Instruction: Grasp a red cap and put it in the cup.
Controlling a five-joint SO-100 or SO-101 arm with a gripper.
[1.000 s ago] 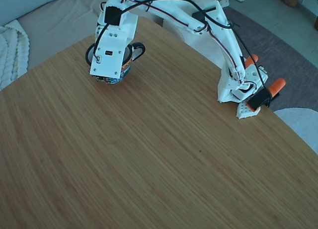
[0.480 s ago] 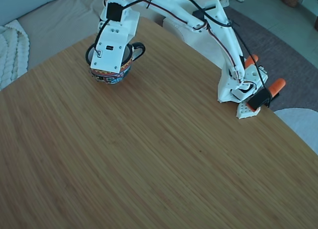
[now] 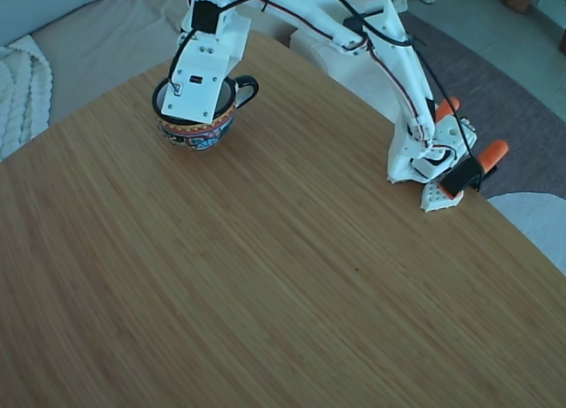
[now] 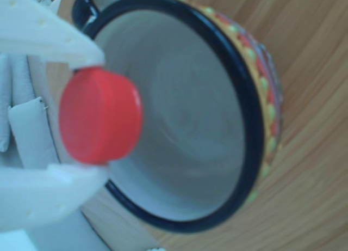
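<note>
Gripper (image 4: 81, 120) shifted slightly over cup (image 3: 196, 129) since earlier frame; red cap (image 4: 100, 116) pinched between closed fingers, above cup's white interior.

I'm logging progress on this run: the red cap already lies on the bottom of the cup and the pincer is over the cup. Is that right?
Not quite. In the other view the red cap is not on the cup's bottom: it is clamped between the white fingers of the pincer, above the cup's empty white inside. The pincer is indeed over the cup.

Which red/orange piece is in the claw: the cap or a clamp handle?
The red cap, round and flat, pinched over the cup. The orange clamp handles sit at the arm's base.
</note>
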